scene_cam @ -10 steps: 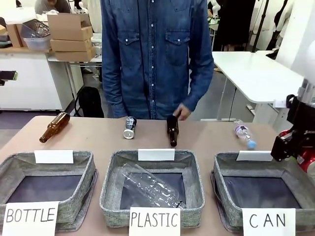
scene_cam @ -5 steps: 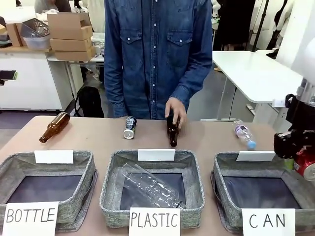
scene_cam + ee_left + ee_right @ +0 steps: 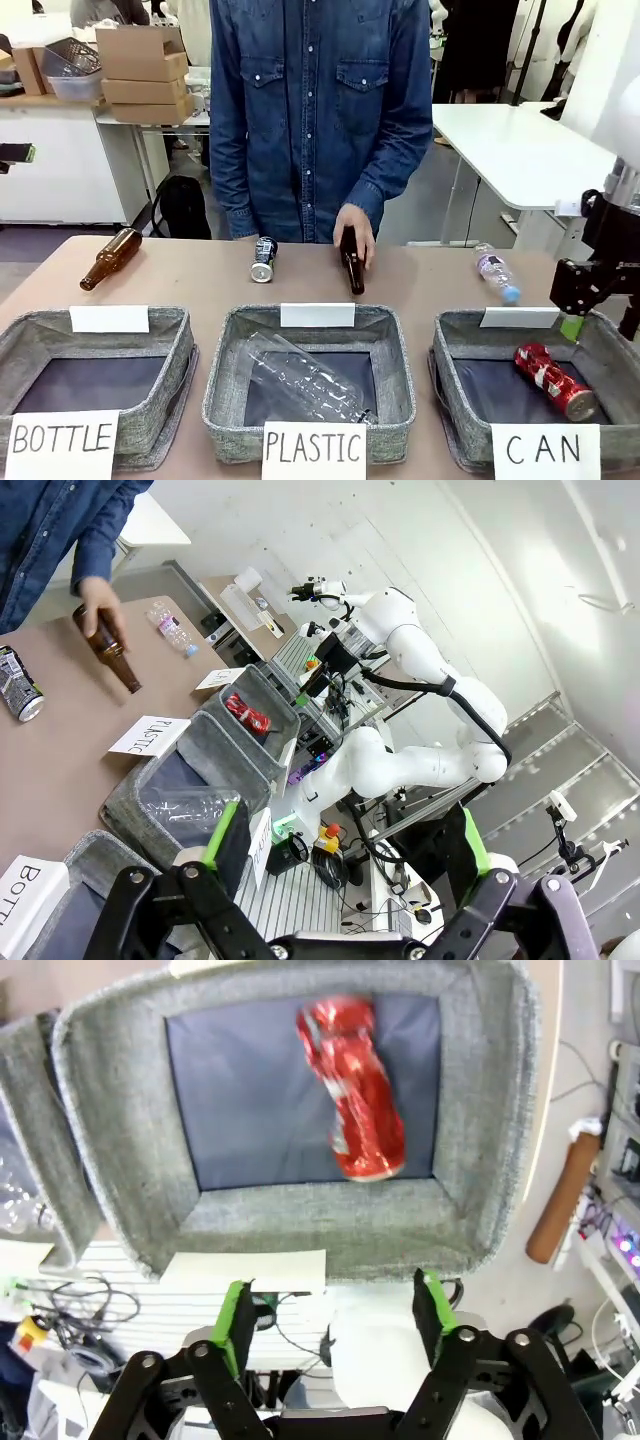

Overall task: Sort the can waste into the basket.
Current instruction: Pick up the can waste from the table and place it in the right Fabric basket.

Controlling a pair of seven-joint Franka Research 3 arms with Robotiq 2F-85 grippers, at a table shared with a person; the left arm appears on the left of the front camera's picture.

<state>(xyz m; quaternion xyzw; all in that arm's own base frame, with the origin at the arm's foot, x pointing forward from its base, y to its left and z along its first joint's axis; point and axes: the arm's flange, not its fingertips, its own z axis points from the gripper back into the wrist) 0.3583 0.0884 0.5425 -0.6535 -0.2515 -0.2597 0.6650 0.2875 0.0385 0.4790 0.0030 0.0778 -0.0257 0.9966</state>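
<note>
A red can (image 3: 555, 382) lies on its side inside the grey basket (image 3: 452, 340) signed "CAN". In the right wrist view the red can (image 3: 350, 1090) rests on the dark floor of the basket (image 3: 320, 1225). My right gripper (image 3: 600, 325) hangs open just above the basket's right rear rim, its fingers (image 3: 235, 1325) spread with nothing between them. A dark can (image 3: 263, 259) lies on the table at the far side, also seen as the dark can (image 3: 18, 670) in the left wrist view. My left gripper (image 3: 347, 840) is open and empty, high above the table.
The person's hand (image 3: 355, 225) holds a brown bottle (image 3: 352, 262) at mid table. Another brown bottle (image 3: 110, 258) lies far left, and a small plastic bottle (image 3: 497, 272) far right. A clear bottle (image 3: 305, 380) lies in the PLASTIC basket (image 3: 225, 340). The BOTTLE basket (image 3: 30, 330) stands left.
My right gripper opened and the red can dropped from it into the CAN basket. The person's hand closed on the middle brown bottle and tilted it.
</note>
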